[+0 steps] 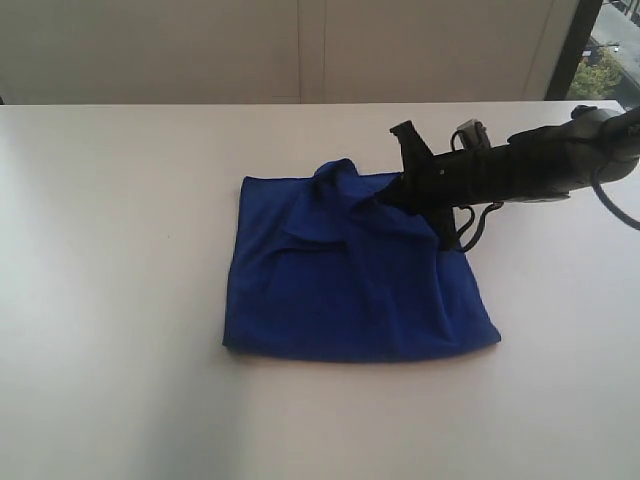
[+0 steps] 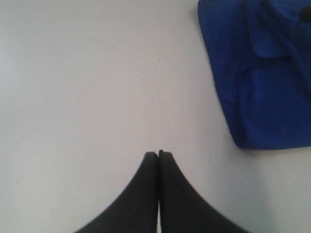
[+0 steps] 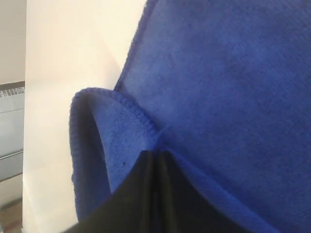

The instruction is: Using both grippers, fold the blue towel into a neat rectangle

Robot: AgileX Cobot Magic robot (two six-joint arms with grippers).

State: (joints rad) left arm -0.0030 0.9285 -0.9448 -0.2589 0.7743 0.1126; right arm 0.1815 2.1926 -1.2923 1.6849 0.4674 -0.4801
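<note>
In the exterior view, the blue towel [image 1: 350,290] is seen folded mid-desk [image 1: 120,250], its bunched far edge met by the right gripper [image 1: 388,198]. In the left wrist view, the left gripper [image 2: 158,155] is pressed together above the desk, apart from the towel. In the right wrist view, a hemmed towel fold is pinched by the right gripper.

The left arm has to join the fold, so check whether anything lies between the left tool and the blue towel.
Nothing visible does. In the left wrist view, only bare table separates the shut left tool from the blue towel. The right tool is shut on a raised fold of the towel.
</note>
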